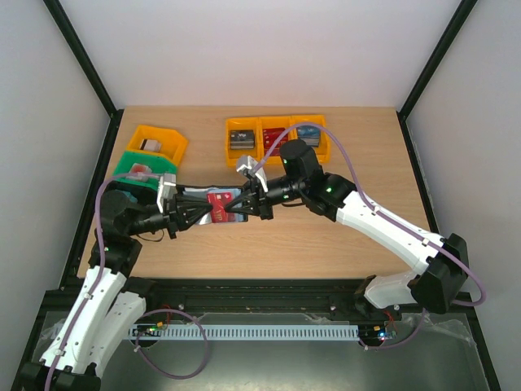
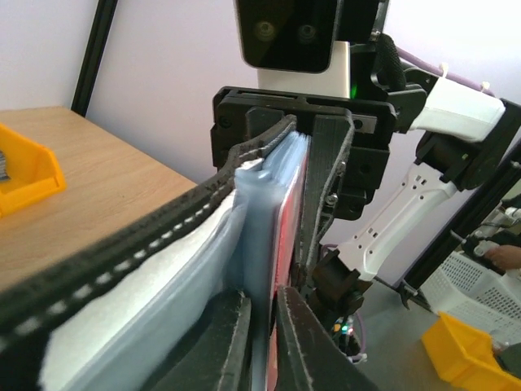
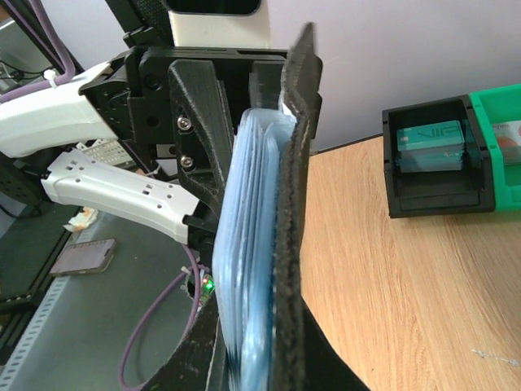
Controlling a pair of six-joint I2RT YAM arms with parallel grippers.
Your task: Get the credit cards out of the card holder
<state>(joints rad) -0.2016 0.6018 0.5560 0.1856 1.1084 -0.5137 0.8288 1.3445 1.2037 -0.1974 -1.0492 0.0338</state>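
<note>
From above, you have the card holder hanging clear of the bench, stretched between both arms. Its long axis runs along the line from one wrist to the other. The left jaws reach in from its left end and the right jaws from its right end, both clenching it near the middle. A red card shows between them, slightly closer to the left arm.

In the left wrist view, your own fingers are pressed together on the bluish pocket layers. The red card's edge lies just beside them on the right, running straight away towards the opposing fingers. Whether you are nipping the card itself or only the pocket, I cannot tell.

In the right wrist view, the black cover stands edge-on and upright, clamped with the pockets between your fingers. No card is visible in the holder here. My judgement: the card should slide out lengthwise towards the left arm while the right arm anchors.
</note>
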